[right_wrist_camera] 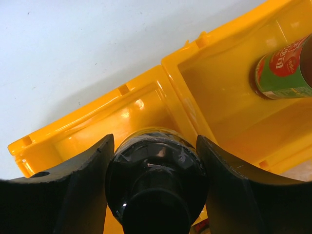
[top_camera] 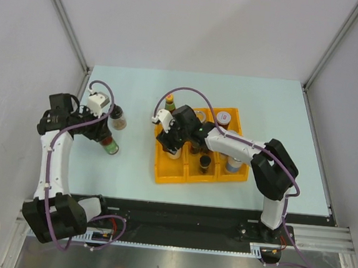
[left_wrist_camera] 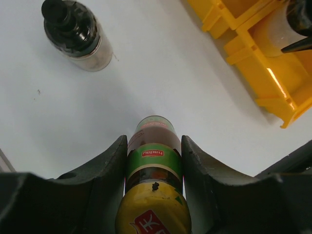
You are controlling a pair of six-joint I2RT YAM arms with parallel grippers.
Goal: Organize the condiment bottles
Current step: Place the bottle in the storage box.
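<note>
My left pincer (left_wrist_camera: 154, 139) was closed on a slim sauce bottle (left_wrist_camera: 154, 168), with one finger on each side. It was above the surface (top_camera: 138, 93), left of the yellow tray (right_wrist_camera: 214, 87) and apart from it. My right pincer (right_wrist_camera: 153, 141) gripped a black-capped jar (right_wrist_camera: 156, 185) over the near-left compartment of the tray. The surface was pale blue-green, between white walls (top_camera: 195, 22). The sauce bottle had a green band, a small red label and a yellow part. A dark-lidded jar (left_wrist_camera: 75, 34) stood near it.

2 white-black arms (top_camera: 50, 160), apparently purple cables (top_camera: 189, 90)
</note>
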